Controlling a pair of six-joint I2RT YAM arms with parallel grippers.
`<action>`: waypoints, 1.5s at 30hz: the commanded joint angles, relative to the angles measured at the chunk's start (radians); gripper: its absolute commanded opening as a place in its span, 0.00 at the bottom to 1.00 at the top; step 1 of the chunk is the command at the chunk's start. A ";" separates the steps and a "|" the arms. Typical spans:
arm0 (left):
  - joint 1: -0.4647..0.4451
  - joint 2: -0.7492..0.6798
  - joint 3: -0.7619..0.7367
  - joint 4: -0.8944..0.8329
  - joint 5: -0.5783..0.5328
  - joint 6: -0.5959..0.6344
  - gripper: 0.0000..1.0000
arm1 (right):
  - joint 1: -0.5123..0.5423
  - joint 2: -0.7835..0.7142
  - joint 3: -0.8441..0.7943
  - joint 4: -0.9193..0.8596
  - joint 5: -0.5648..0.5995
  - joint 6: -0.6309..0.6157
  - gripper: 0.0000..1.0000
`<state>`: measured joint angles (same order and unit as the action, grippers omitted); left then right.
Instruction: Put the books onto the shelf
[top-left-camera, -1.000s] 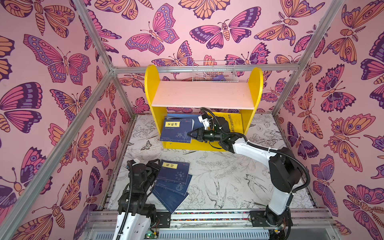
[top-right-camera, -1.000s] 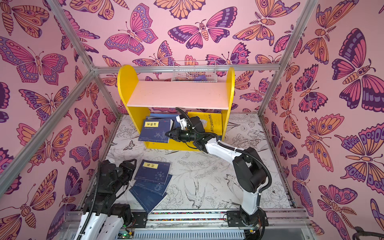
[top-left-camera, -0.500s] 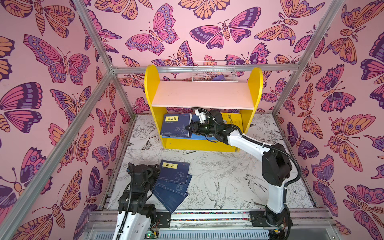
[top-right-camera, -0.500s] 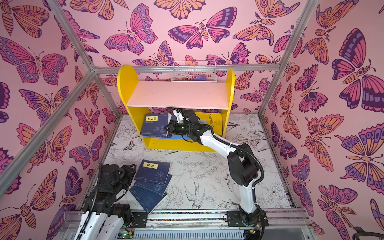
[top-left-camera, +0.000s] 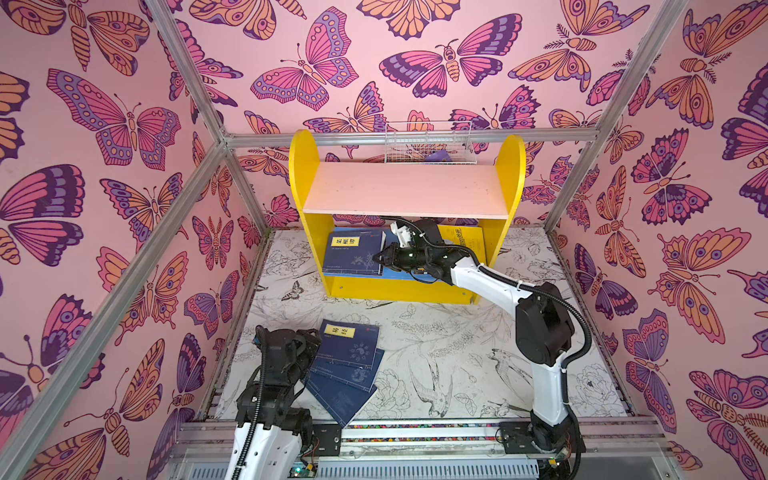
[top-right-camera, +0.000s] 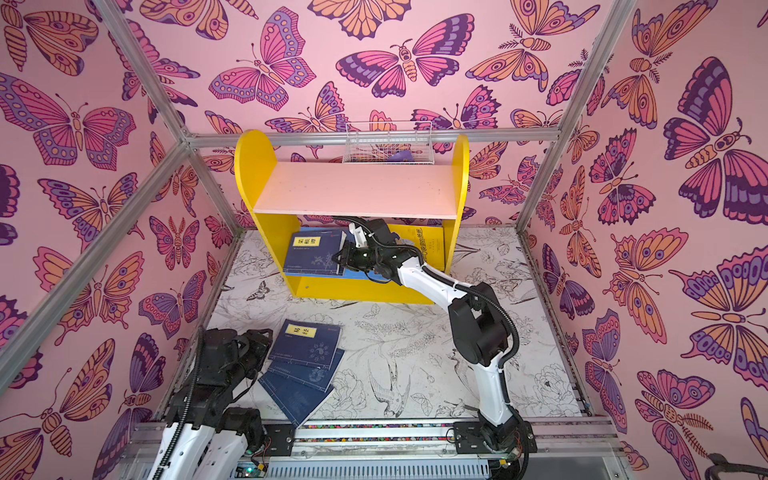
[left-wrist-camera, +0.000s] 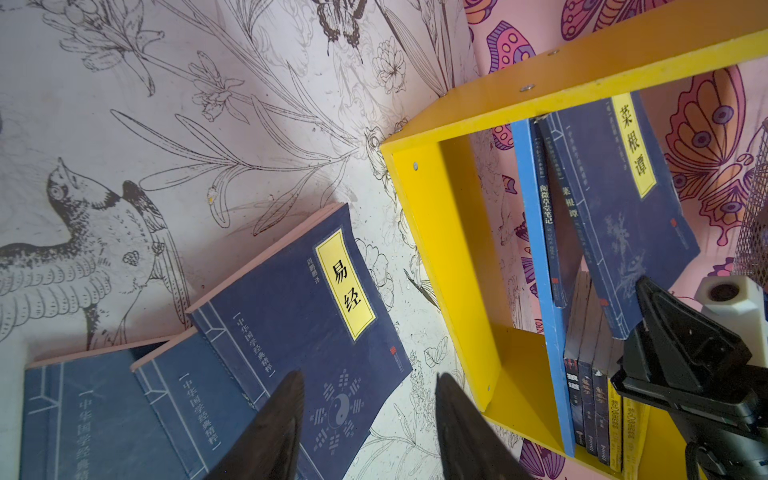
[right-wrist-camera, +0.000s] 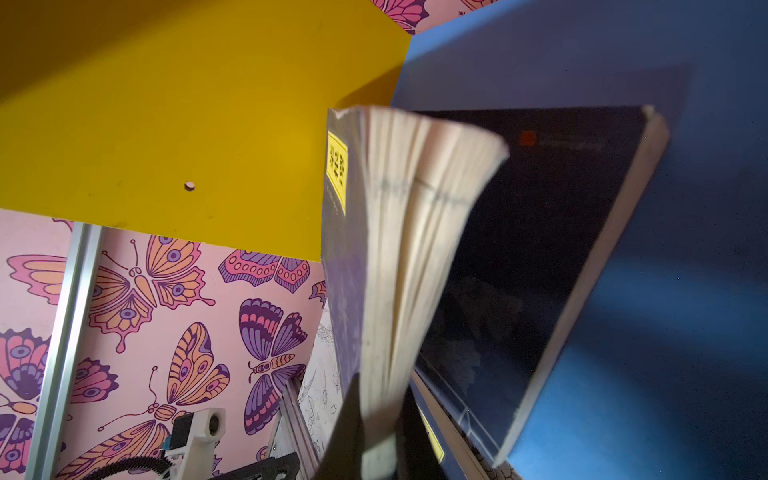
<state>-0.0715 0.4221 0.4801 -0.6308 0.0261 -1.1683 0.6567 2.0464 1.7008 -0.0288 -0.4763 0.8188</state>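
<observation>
A navy book (top-left-camera: 353, 254) is leaned on the shelf's (top-left-camera: 305, 187) blue lower board (top-left-camera: 395, 273).
The shelf is stood at the table's (top-left-camera: 457, 353) back edge, open toward the arms. Three more books (top-left-camera: 351, 358) are fanned near the front-left corner, beneath the empty, half-open left gripper (left-wrist-camera: 369, 386), readied for a pick. The leaning book's corner is flanked by the right gripper's (top-left-camera: 379, 258) narrow jaws; it is clamped.

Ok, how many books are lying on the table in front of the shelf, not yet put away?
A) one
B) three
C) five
B: three navy books lie in an overlapping, fanned pile on the table, seen in both top views.
</observation>
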 joint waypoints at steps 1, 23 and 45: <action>-0.001 0.004 -0.003 -0.023 0.003 0.001 0.53 | 0.013 0.008 0.036 -0.004 0.075 -0.029 0.39; -0.002 0.181 0.060 0.173 0.112 0.060 0.54 | 0.084 -0.166 -0.052 -0.132 0.412 -0.274 0.77; -0.002 0.160 0.008 0.170 0.104 0.036 0.54 | 0.235 -0.045 0.087 -0.427 0.340 -0.449 0.14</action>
<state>-0.0715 0.5903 0.5095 -0.4667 0.1207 -1.1316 0.8928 1.9678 1.7260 -0.3985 -0.1177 0.3805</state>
